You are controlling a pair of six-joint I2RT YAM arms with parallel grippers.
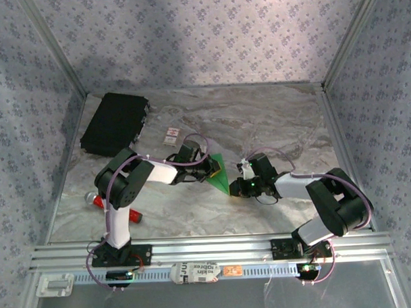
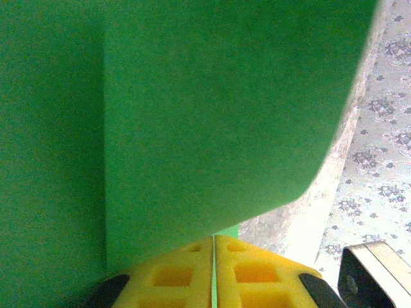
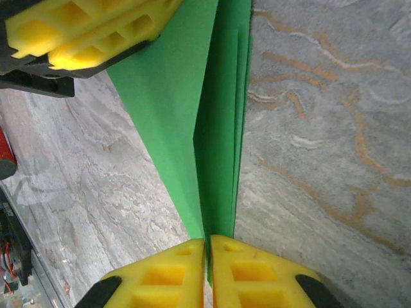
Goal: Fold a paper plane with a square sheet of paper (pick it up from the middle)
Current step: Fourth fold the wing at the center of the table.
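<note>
Looking down from above, I see the green paper plane (image 1: 220, 177) near mid-table, held between my 2 arms. Left gripper (image 2: 214, 247) has its yellow pads (image 2: 260, 269) pressed together on the paper's edge; right gripper (image 3: 207, 247) pinches the narrow end, where folded layers meet. Black case (image 1: 115, 123) sits far left.

Black case (image 1: 114, 123) far left, red tool (image 1: 133, 215) near left, bare tabletop (image 1: 278, 117) right
</note>
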